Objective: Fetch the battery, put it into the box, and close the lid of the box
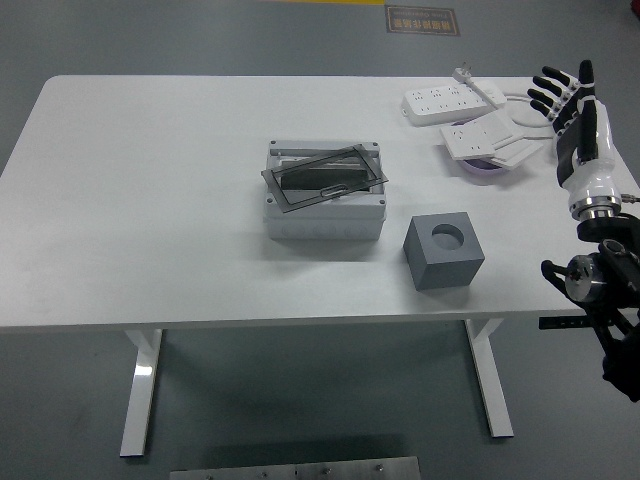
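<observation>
1. Locate the box [324, 203] near the middle of the counter [150, 200]. It is a light grey enclosure, and its dark-framed lid [324, 177] lies askew across the open top, rotated and not seated.
2. You cannot tell from this view whether the battery is inside the box; the lid panel covers most of the opening.
3. Note the dark grey block [444, 250] with a round recess in its top face, just to the right front of the box and apart from it.
4. At the far right of the counter, find two white power strips [452, 99] and, near them, a purple disc [487, 166] partly under a flat white piece.
5. Check the right hand [572, 100]: it is raised over the counter's right edge, fingers spread and holding nothing.
</observation>
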You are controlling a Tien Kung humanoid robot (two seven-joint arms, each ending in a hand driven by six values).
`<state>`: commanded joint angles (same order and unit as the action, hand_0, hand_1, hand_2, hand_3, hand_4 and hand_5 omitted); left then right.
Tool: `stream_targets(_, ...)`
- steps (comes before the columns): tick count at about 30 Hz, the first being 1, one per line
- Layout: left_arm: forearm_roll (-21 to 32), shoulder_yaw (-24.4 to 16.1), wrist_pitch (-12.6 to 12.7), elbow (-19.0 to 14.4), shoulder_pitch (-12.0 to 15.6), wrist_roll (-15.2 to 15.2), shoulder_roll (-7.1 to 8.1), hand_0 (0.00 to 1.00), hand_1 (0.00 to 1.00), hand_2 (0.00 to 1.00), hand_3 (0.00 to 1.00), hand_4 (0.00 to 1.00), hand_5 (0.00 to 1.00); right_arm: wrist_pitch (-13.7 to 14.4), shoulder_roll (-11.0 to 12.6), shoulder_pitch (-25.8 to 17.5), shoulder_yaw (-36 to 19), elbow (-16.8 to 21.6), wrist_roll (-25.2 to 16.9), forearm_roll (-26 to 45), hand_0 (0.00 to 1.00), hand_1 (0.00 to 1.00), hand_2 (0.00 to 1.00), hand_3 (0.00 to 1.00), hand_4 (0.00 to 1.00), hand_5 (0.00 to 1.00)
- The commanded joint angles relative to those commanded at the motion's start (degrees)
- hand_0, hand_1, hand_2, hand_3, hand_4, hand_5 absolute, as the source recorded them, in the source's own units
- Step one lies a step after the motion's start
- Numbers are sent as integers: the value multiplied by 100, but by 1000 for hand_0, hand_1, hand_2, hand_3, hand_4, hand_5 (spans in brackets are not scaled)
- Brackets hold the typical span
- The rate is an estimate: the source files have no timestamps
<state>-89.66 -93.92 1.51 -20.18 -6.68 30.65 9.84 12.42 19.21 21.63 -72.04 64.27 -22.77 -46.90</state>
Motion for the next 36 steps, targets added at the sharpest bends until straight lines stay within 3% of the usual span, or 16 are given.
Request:
stream_targets(18, 106, 50, 24, 10, 21, 8, 51, 525, 726, 625, 542, 206, 2, -14, -21, -91, 32, 274, 101, -126, 875, 783, 770, 771, 998, 998)
stream_targets(36, 192, 103, 68, 16, -1, -10, -21, 530, 722, 624, 546, 224, 2, 13, -131, -235, 42, 237, 110, -137, 873, 777, 764, 759, 998, 998)
